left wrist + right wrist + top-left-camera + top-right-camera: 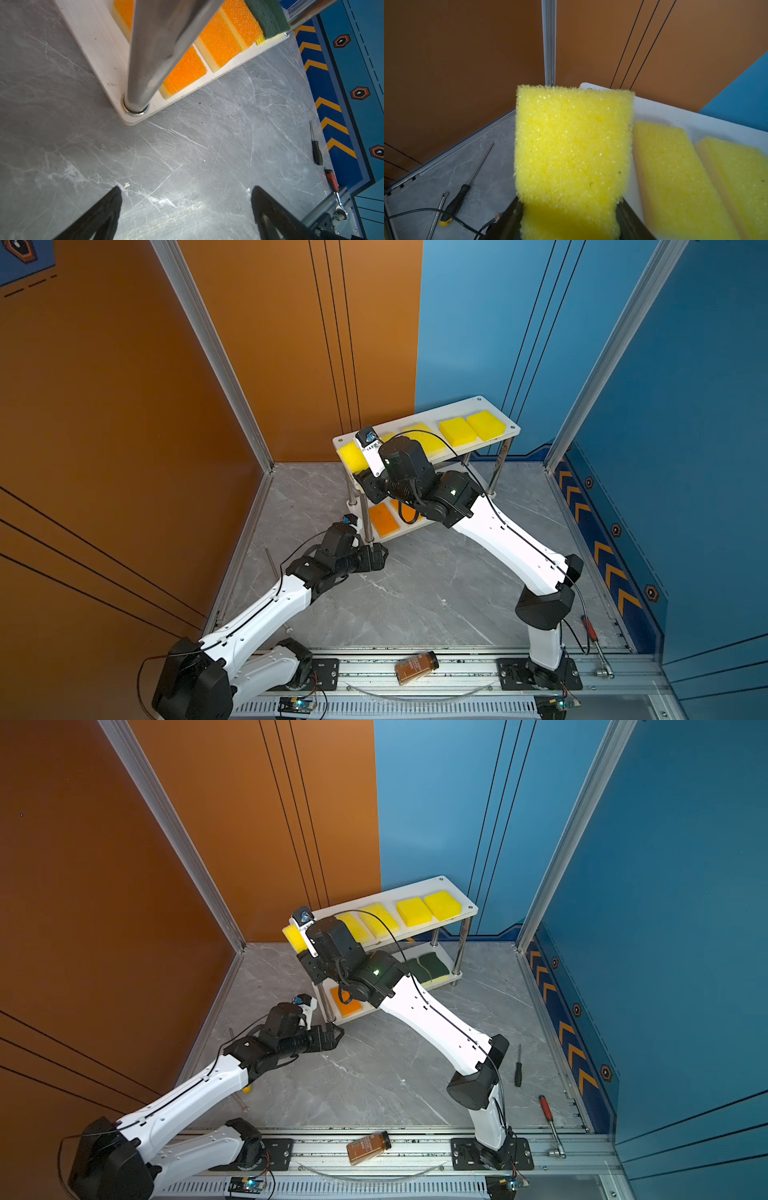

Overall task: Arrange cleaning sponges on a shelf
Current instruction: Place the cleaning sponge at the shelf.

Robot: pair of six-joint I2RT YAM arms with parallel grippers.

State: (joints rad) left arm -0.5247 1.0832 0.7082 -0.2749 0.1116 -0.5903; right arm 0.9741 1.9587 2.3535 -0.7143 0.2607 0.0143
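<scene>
- Our right gripper (569,218) pinches the near end of a yellow sponge (573,145). The coarse, open-pored foam narrows where the black jaws press it.
- This sponge sits at the end of the shelf's (478,405) top board (660,110), leaving its far corner in view and overhanging the end edge. We cannot tell whether it rests on the board.
- A thin strip of white board separates it from the next of four yellow sponges (413,911), flat rectangular blocks lying side by side along the board.
- Our left gripper (187,193) is spread wide with nothing between its fingers. It hangs over the bench (187,145) just off the lower board's (93,41) rounded corner.
- A smooth chrome leg (149,52) stands in that corner.
- Three orange sponges (220,41), pebbly tops over pale foam, lie in a row along the lower board's front edge.
- Two green-topped sponges (432,965), wavy-edged and fibrous, fill that board's other end.
- The bench is grey, marble-veined and scratched, and a broad stretch of it opens between the shelf and the front rail (457,668).
- A brown bottle (417,668) with a black cap lies on the rail; its label print is too small to read.
- A black screwdriver (518,1071) and a red-handled ratchet (548,1115) lie by the bench's right edge.
</scene>
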